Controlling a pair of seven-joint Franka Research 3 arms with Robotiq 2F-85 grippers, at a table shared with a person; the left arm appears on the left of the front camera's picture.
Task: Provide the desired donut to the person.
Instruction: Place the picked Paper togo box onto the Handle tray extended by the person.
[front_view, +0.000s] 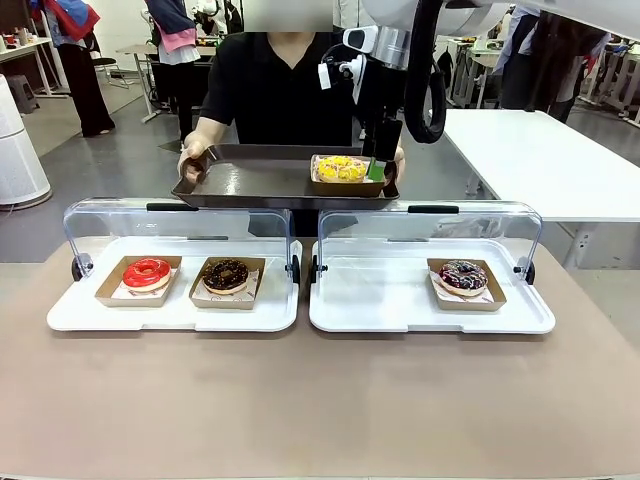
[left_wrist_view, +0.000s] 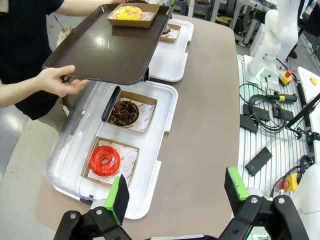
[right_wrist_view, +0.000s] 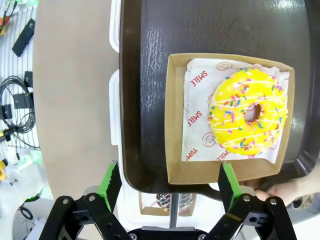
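A brown desk (front_view: 320, 400) spans the front view. Two things lie directly on it, both toward its far edge. The left white tray (front_view: 70, 315) sits at about 10 o'clock from the desk's middle. The right white tray (front_view: 380, 300) sits at about 2 o'clock, just beside the first. Each tray's clear lid (front_view: 110, 218) stands raised along its 12 o'clock side.

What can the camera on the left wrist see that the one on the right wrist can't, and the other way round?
Left wrist view, not the right: the red donut and chocolate donut in their white tray, and the open left gripper. Right wrist view, not the left: the word SMILE on the paper under the yellow donut, and the open right gripper. Both: the yellow donut in its cardboard box on the brown tray that the person holds.
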